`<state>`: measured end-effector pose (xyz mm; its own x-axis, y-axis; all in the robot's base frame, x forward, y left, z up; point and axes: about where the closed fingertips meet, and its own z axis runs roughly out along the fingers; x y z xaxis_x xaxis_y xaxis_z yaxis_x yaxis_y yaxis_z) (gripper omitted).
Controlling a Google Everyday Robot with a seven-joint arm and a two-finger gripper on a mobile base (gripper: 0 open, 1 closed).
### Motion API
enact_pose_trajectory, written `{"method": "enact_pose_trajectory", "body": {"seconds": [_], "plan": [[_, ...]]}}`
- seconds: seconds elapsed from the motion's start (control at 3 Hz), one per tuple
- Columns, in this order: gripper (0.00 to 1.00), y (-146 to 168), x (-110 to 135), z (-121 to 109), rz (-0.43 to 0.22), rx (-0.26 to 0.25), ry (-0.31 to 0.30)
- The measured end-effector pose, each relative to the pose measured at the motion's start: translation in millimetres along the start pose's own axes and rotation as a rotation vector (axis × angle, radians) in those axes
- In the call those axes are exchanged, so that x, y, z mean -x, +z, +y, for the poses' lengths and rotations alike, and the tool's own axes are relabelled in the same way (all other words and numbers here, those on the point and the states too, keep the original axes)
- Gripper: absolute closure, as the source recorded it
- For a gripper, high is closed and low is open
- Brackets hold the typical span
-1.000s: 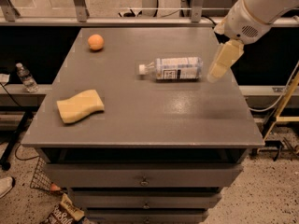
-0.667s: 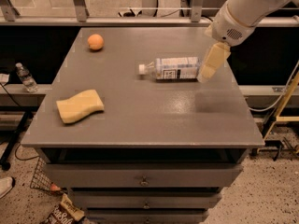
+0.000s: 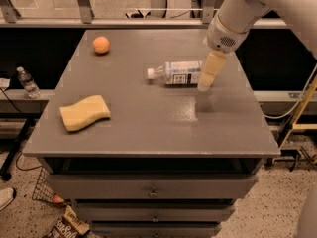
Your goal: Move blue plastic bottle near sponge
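Observation:
The blue plastic bottle (image 3: 179, 73) lies on its side on the grey table (image 3: 148, 128), right of centre, white cap pointing left. The pale-yellow sponge (image 3: 84, 112) lies flat at the table's front left, well apart from the bottle. My gripper (image 3: 205, 85) hangs from the white arm at the upper right, its cream fingers (image 3: 212, 68) pointing down at the bottle's right end, overlapping its base in this view. I cannot tell if it touches the bottle.
An orange fruit (image 3: 101, 44) sits at the table's back left. A small clear water bottle (image 3: 26, 82) stands on a lower ledge left of the table. The table has drawers below; a rail runs behind it. A snack bag lies on the floor (image 3: 64, 226).
My gripper has moved left and slightly down, from beside the bottle's right end to over that end. The bottle and sponge have not moved.

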<state>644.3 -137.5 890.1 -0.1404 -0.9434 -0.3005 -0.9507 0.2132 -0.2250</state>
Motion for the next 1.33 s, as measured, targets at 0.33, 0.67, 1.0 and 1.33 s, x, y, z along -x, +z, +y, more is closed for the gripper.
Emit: {"method": "enact_pose_trajectory", "body": {"seconds": [0.33, 0.67, 1.0, 1.33], "plan": [[0.0, 16.8, 6.2, -1.3, 0.017, 0.031, -0.016], [0.17, 31.3, 11.1, 0.2, 0.035, 0.056, -0.033], [0.39, 43.1, 16.4, 4.4, 0.039, 0.076, -0.051], [0.64, 48.2, 23.0, 6.6, 0.023, 0.094, -0.074]]}}
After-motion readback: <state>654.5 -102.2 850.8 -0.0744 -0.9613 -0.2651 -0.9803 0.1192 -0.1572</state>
